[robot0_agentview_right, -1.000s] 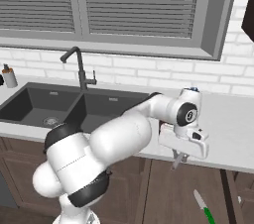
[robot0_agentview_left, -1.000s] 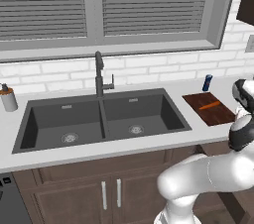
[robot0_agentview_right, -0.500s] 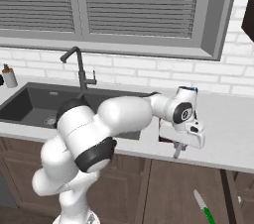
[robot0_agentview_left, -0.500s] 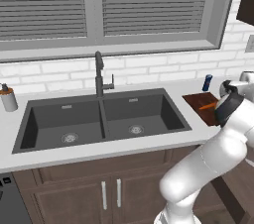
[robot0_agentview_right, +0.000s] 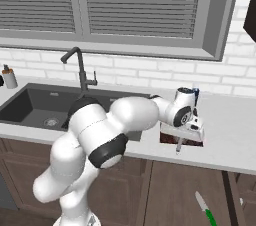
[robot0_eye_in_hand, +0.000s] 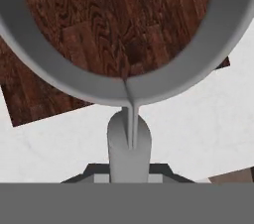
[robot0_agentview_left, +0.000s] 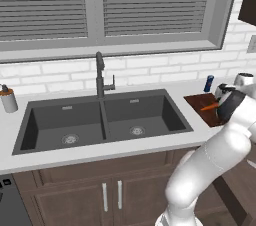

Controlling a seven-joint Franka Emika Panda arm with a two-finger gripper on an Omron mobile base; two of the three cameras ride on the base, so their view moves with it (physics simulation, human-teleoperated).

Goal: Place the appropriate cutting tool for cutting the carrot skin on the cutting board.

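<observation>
Gripper: the gripper (robot0_agentview_right: pixel 180 146) is sitting right of centre in the right base view, just below the front edge of the cutting board; its fingers are pressed together on the grey handle of a peeler (robot0_eye_in_hand: pixel 128 64), pinching it.
Peeler: in the hand view its grey Y-shaped frame is arching across the upper half of the frame, with its toothed blade running along the top edge and its stem dropping to bottom centre between the fingertips.
Cutting board: the dark reddish-brown cutting board (robot0_agentview_left: pixel 202 105) is lying flat on the white desk (robot0_agentview_left: pixel 100 150) at the right of the left base view, just right of the sink (robot0_agentview_left: pixel 102 119); in the hand view its wood grain is showing behind the peeler's frame.
Carrot: the small orange carrot (robot0_agentview_left: pixel 210 106) is resting on the board, partly hidden by the arm's dark joint.
Can: a blue can (robot0_agentview_left: pixel 208 83) is standing upright behind the board, near the brick wall.
Open drawer: a green-handled knife (robot0_agentview_right: pixel 205 209) is lying at the lower right of the right base view.
</observation>
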